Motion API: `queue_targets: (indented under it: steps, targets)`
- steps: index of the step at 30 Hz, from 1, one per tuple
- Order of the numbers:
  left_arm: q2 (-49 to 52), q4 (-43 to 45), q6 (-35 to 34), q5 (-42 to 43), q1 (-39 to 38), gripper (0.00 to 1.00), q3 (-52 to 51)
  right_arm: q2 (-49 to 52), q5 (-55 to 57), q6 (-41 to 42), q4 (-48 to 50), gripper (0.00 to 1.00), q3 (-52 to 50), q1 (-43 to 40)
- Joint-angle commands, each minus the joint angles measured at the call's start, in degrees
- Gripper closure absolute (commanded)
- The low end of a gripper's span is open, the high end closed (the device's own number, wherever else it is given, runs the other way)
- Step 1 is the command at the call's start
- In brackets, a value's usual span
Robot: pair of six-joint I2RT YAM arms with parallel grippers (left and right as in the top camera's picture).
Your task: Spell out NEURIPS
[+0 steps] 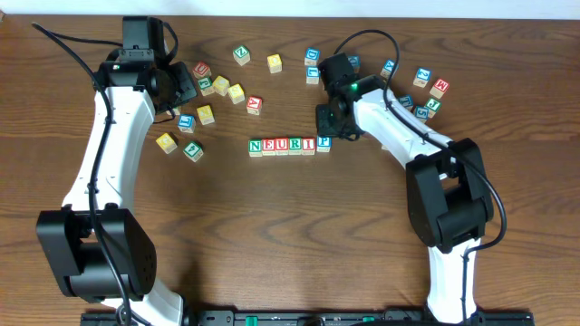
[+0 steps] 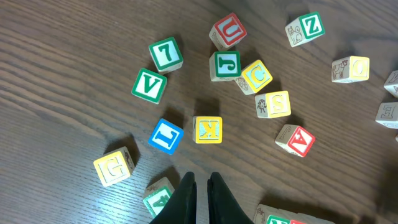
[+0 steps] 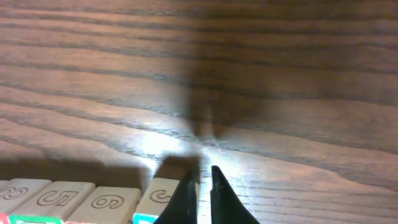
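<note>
A row [image 1: 290,145] reading N, E, U, R, I, P is laid at mid-table [image 1: 272,235], with the P slightly apart from the I. The right gripper [image 3: 201,173] is found just beside the P [image 1: 323,143], fingers almost together, nothing held. Farther off, the left gripper [image 2: 201,179] is closed and empty above loose cubes [image 2: 207,129]. A yellow S [image 2: 273,104] is noted among them.

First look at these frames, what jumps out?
The cube row mid-table, reading NEURIP, with the right gripper shut at its P end. Then the loose cubes scattered at the upper left below the shut left gripper, a yellow S cube among them.
</note>
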Motion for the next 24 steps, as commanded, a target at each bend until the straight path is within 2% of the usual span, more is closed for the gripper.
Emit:
queue_targets:
  steps: [1, 24]
  targets:
    - [0.52, 0.02, 0.09, -0.94, 0.07, 0.92, -0.46, -1.97, 0.15, -0.26, 0.22, 0.95, -0.76, 0.83]
    - [0.52, -0.04, 0.09, -0.94, 0.07, 0.92, -0.46, -1.92, 0.39, -0.48, 0.44, 0.96, -0.85, 3.3]
